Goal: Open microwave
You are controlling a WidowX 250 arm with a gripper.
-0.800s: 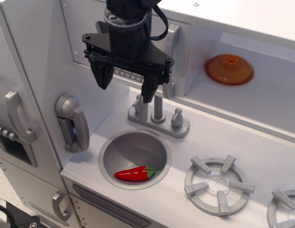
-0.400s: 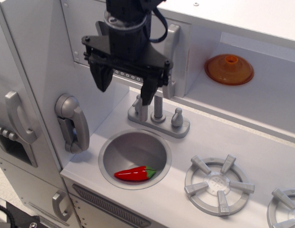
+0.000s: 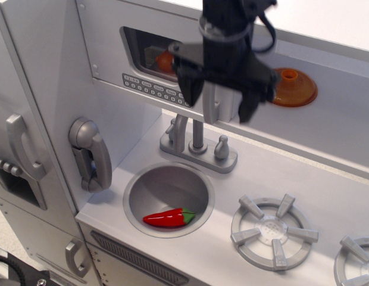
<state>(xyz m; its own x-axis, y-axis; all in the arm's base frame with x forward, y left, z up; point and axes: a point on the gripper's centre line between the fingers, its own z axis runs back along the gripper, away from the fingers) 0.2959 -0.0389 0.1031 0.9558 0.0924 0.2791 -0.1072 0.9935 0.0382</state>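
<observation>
The microwave (image 3: 113, 42) is the white compartment at upper left. Its door has a rounded dark window (image 3: 147, 55), a grey button strip (image 3: 150, 90) and a vertical silver handle (image 3: 212, 106) at its right edge. The door looks closed. Something orange shows behind the window. My black gripper (image 3: 219, 107) hangs open in front of the handle, one finger (image 3: 191, 95) to the left of it and the other finger (image 3: 248, 108) to the right. The handle's upper part is hidden behind the gripper body.
An orange lid (image 3: 287, 87) lies on the doorless shelf just right of the gripper. Below are a grey faucet (image 3: 197, 143), a round sink (image 3: 137, 190) holding a red chili pepper (image 3: 168, 218), a stove burner (image 3: 274, 230), a toy phone (image 3: 89, 152) and the fridge handle (image 3: 21, 146).
The gripper has moved right and slightly up, from in front of the microwave window to straddling the door handle. The window and button strip are now uncovered.
</observation>
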